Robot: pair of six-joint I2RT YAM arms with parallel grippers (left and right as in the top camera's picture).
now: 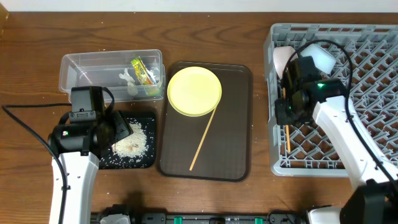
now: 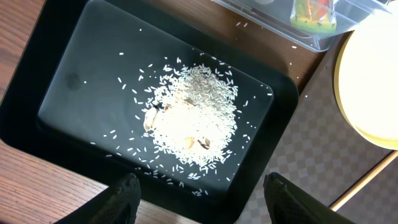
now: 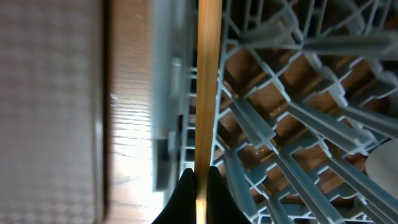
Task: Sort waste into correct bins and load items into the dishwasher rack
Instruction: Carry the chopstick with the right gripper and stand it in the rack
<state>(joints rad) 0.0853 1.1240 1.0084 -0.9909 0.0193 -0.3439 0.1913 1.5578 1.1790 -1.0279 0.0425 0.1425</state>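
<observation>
My right gripper [image 3: 201, 180] is shut on a wooden chopstick [image 3: 208, 87] and holds it over the left side of the grey dishwasher rack [image 1: 367, 155]; the stick shows in the overhead view [image 1: 287, 135]. A white bowl [image 1: 320, 56] and a pale cup [image 1: 283, 57] sit in the rack's back left. The other chopstick [image 1: 204, 137] lies on the brown tray beside the yellow plate [image 1: 194, 91]. My left gripper [image 2: 202, 193] is open above the black tray [image 2: 62, 81], which holds rice scraps [image 2: 193, 118]. The clear tub [image 1: 81, 74] holds the yellow-green wrapper [image 1: 143, 70] and a white scrap [image 1: 127, 78].
The dark brown serving tray [image 1: 230, 137] lies in the middle of the wooden table. Cables trail from both arms. The rack's far wall reaches the right frame edge.
</observation>
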